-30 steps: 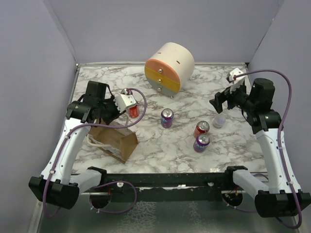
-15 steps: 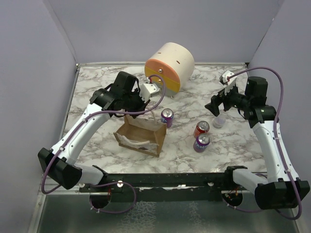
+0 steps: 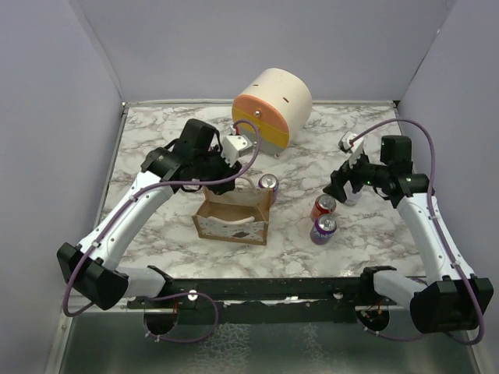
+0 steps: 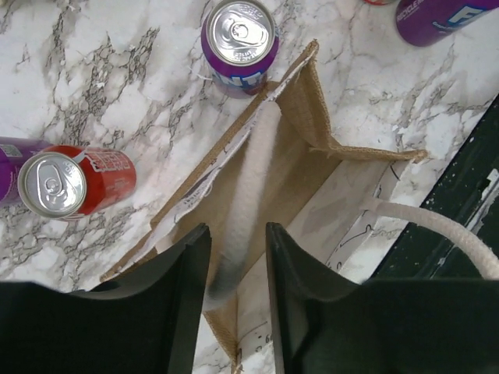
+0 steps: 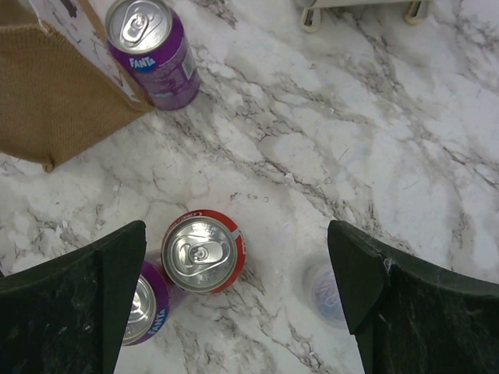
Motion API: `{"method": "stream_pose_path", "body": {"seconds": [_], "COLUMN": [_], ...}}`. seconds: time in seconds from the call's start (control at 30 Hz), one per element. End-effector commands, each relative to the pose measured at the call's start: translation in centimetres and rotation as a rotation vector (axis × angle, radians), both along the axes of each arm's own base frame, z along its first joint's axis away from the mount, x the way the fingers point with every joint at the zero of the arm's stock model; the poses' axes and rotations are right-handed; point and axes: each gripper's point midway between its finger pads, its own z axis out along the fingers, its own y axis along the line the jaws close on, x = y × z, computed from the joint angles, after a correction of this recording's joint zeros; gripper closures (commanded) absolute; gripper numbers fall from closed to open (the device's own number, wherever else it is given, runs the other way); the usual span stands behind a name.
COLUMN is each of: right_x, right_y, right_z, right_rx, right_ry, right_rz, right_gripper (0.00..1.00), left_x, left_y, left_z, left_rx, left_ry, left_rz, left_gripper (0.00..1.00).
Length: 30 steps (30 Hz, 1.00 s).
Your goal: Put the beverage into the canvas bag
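Note:
The tan canvas bag (image 3: 232, 220) stands upright and open at mid-table. My left gripper (image 3: 228, 179) hangs over its far rim, partly open around one whitish loop handle (image 4: 251, 175), which runs between the fingers (image 4: 236, 230). A purple Fanta can (image 3: 267, 185) stands against the bag's right corner (image 4: 238, 39). A red can (image 3: 323, 206) and a purple can (image 3: 323, 228) stand to the right. My right gripper (image 3: 340, 183) is wide open and empty above the red can (image 5: 201, 251), with its jaws (image 5: 235, 227) on either side of it.
The round cream-orange-yellow drawer cabinet (image 3: 271, 105) stands at the back. A small clear cup (image 5: 323, 292) sits right of the red can. In the left wrist view another red can (image 4: 70, 183) and a purple can (image 4: 9, 156) stand beyond the bag, hidden under my left arm from above.
My left gripper has pulled the bag by its handle rightward and stood it upright beside the purple can. My right gripper has moved left and down over the red can.

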Motion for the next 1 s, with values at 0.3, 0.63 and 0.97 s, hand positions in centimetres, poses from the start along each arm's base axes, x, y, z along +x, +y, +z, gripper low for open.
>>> {"method": "stream_pose_path", "body": {"seconds": [0.3, 0.63, 0.97], "right_x": [-1.9, -1.7, -2.1], "right_y": [1.5, 0.9, 1.1], "right_z": [-6.7, -10.5, -11.6], "right_rx": [-0.222, -0.337, -0.339], "right_ry": [0.110, 0.214, 0.253], "right_rz": [0.067, -0.008, 0.003], "right_gripper": [0.00, 0.06, 0.20], "left_x": [-2.1, -3.3, -2.0], "left_y": [-0.2, 0.1, 3.3], "left_z": [1.1, 1.3, 2.4], "left_rx": [-0.046, -0.075, -0.116], "left_ry": [-0.024, 0.043, 0.034], "left_rz": [-0.099, -0.107, 0.051], "left_gripper": [0.69, 1.00, 1.00]}}
